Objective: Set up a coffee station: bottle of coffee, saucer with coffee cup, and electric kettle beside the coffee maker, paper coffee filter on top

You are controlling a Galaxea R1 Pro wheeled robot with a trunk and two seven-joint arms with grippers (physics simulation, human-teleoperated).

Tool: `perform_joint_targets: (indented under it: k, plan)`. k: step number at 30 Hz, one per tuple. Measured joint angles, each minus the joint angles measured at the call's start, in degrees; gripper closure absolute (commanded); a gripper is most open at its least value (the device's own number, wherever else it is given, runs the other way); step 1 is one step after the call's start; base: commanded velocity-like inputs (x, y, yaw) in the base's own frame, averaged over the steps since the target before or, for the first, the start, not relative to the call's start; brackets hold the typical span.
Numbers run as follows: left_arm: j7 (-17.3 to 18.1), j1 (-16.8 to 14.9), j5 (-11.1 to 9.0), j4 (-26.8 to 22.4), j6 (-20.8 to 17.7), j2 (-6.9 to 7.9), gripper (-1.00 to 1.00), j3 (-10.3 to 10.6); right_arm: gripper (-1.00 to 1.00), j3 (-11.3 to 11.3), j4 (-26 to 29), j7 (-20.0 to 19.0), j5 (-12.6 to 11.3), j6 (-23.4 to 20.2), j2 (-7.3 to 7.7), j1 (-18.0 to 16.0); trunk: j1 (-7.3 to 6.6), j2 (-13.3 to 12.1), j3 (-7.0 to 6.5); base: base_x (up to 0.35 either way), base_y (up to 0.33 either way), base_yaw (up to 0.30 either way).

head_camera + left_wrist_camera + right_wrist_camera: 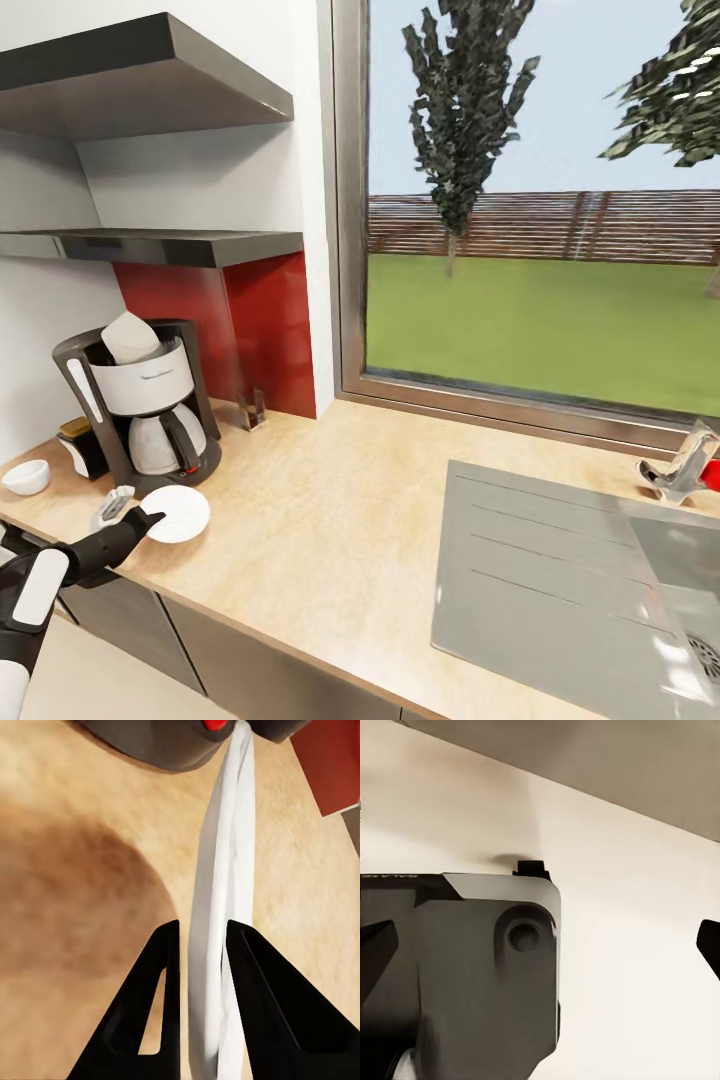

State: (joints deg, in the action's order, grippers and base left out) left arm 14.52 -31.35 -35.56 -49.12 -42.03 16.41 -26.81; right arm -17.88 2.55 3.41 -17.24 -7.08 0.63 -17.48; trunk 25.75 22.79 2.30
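From the head camera, the coffee maker [145, 410] is standing at the far left of the countertop [330, 520], against the red backsplash [260, 330], with a white paper filter [130, 338] sitting in its top. The left gripper [150, 520] is reaching in from the lower left and holding the saucer [180, 513] by its near edge, just in front of the machine's base. The coffee cup [27, 476] is sitting well to the left of the coffee maker, apart from the saucer. A small dark box with a yellow top [78, 440] is standing just to the left of the machine. Two dark shelves [150, 245] are hanging on the wall above. A steel sink [580, 590] with a tap [685, 465] is lying to the right, under the window [540, 200].

From the left wrist, the two black fingers [161, 1005] are pinching the saucer's [221, 915] white rim, seen edge-on over the countertop [82, 900]; the coffee maker's dark base [161, 746] is showing just beyond it.

From the right wrist, a grey part of the robot's own body [480, 975] is sitting before a pale surface, and dark finger tips [709, 945] are showing at the edges, set wide apart with nothing between them.
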Motion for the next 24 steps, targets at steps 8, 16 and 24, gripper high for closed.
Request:
perform_joint_targets:
  k: [8, 16, 24]
  plan:
    - [-0.02, 0.04, -0.25, 0.09, 0.48, 0.18, 1.0, -0.08, -1.0, 0.0, 0.0, 0.0, 0.0, 0.0, 0.01, 0.0, 0.0, 0.0, 0.0, 0.0, 0.0, 0.0]
    - [-0.03, 0.04, -0.26, 0.09, 1.51, 0.19, -1.0, -0.09, -1.0, 0.0, 0.0, 0.05, 0.0, 0.0, 0.06, 0.0, 0.0, 0.0, 0.0, 0.0, 0.0, 0.0]
    - [-0.03, 0.04, -0.27, 0.09, 1.56, 0.22, -1.0, -0.05, -1.0, 0.0, 0.0, 0.03, 0.0, 0.0, 0.06, 0.0, 0.0, 0.0, 0.0, 0.0, 0.0, 0.0]
